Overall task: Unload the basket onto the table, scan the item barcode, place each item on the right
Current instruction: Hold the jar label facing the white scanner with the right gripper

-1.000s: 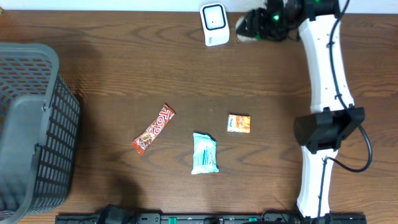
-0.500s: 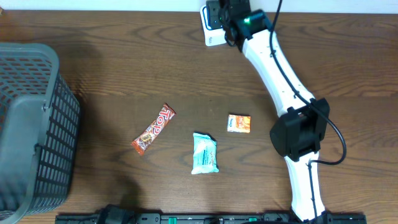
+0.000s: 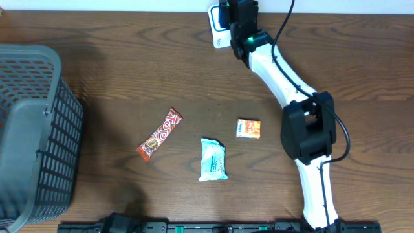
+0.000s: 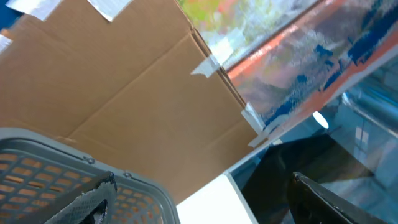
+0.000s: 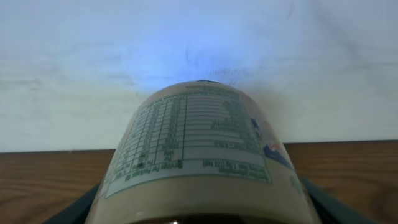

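My right gripper [image 3: 238,19] hangs at the table's far edge, partly over the white barcode scanner [image 3: 217,33]. It is shut on the item, a beige cylindrical container [image 5: 199,155] with a printed nutrition table. The dark fingers [image 5: 71,211] flank both of its sides. Beyond the container a white surface shows a faint blue glow. The overhead view hides the container under the gripper. My left gripper [image 4: 199,208] shows only in the left wrist view, open wide with nothing between its fingers, beside the grey basket [image 4: 146,193].
A grey mesh basket [image 3: 32,129] stands at the table's left. A red candy bar [image 3: 160,134], a light blue tissue pack [image 3: 213,159] and a small orange packet [image 3: 248,128] lie mid-table. A cardboard box [image 4: 137,93] rises behind the basket.
My right arm has swung left from beside the scanner to partly over it, carrying the container. The things on the table have not moved.
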Available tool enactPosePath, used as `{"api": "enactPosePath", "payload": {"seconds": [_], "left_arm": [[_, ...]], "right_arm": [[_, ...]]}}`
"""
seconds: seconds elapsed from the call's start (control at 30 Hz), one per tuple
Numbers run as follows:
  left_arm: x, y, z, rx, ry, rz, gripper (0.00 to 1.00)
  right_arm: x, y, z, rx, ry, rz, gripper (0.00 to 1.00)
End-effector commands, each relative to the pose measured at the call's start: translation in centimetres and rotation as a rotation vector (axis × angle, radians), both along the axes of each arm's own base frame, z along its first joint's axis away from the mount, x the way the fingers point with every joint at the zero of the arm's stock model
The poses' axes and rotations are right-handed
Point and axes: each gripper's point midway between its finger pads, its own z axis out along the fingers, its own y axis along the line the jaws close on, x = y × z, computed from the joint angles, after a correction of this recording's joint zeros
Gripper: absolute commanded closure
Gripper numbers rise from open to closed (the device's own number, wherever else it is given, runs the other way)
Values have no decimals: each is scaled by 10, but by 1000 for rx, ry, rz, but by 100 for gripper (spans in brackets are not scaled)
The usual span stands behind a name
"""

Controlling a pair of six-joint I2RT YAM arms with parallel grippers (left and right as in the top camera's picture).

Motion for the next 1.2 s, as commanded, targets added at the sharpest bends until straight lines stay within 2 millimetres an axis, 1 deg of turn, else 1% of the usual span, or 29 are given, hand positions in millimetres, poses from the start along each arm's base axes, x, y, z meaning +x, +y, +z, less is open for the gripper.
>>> {"api": "enactPosePath", "payload": {"seconds": [0.0,0.03,0.07,0.1,0.3,0.4,0.53,0.63,0.7,0.77,0.8,0.9,0.97,1.0,1.03,1.07,1.1,1.13,1.17], "left_arm": [[9,-4,-2,1,-19,-24,13],[9,-4,-2,1,-19,-24,13],[9,-4,-2,1,-19,-24,12],[9,-4,-2,1,-19,-24,12],[9,-4,-2,1,-18,-24,12],[10,-4,-3,3,-13,-24,12],[14,-5,-6,-6,-24,-28,12],[14,-5,-7,-6,-22,-28,12],[15,-6,-7,-7,-24,-29,12],[15,-6,-7,-7,-24,-29,12],[15,-6,-7,-7,-24,-29,12],[15,-6,-7,-7,-24,-29,12],[15,-6,-7,-7,-25,-29,12],[15,-6,-7,-7,-24,-29,12],[15,-6,-7,-7,-24,-29,12],[15,-6,-7,-7,-24,-29,12],[15,-6,-7,-7,-24,-29,12],[15,-6,-7,-8,-26,-29,12],[16,-6,-7,-11,-31,-30,12]], "right_arm": [[3,3,-15,-1,2,-11,45],[4,4,-20,0,2,-9,46],[4,5,-20,1,2,-6,46],[6,6,-27,0,4,-6,46],[8,10,-38,-2,4,-2,46],[9,11,-37,1,-6,1,48],[8,13,-37,2,-5,5,47],[4,13,-40,-10,23,8,47],[-1,11,-39,-23,52,8,47],[-8,7,-30,-35,80,7,47],[-12,4,-23,-39,89,5,47],[-25,-5,6,-46,104,-1,46],[-39,-17,29,-56,127,-9,44],[-48,-26,40,-68,146,-23,44],[-60,-41,52,-79,173,-55,44],[-70,-53,60,-84,195,-92,46],[-82,-71,69,-88,220,-145,46],[-92,-87,74,-89,243,-195,47],[-107,-109,81,-79,271,-267,47]]}}
